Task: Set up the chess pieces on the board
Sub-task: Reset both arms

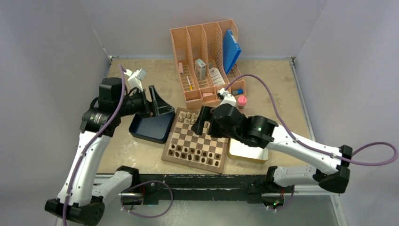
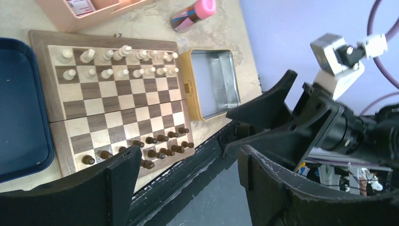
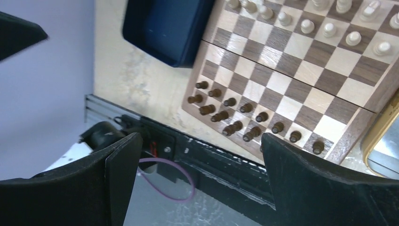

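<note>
The board [image 1: 196, 140] lies in the middle of the table and also shows in the left wrist view [image 2: 117, 96] and the right wrist view [image 3: 291, 80]. Several dark brown chess pieces [image 1: 195, 153] stand in two rows along its near edge [image 2: 157, 146] [image 3: 235, 115]. Pale beige pieces [image 2: 120, 61] fill the two far rows. My left gripper [image 1: 157, 101] is open and empty above the dark blue tray, left of the board. My right gripper [image 1: 201, 120] is open and empty, raised over the board's middle.
A dark blue tray [image 1: 151, 128] sits left of the board. A shiny metal tin [image 2: 211, 82] lies right of it. A pink file organiser [image 1: 209, 59] stands behind, with a pink-capped tube [image 1: 242, 101] beside it. The black rail [image 1: 197, 181] runs along the near edge.
</note>
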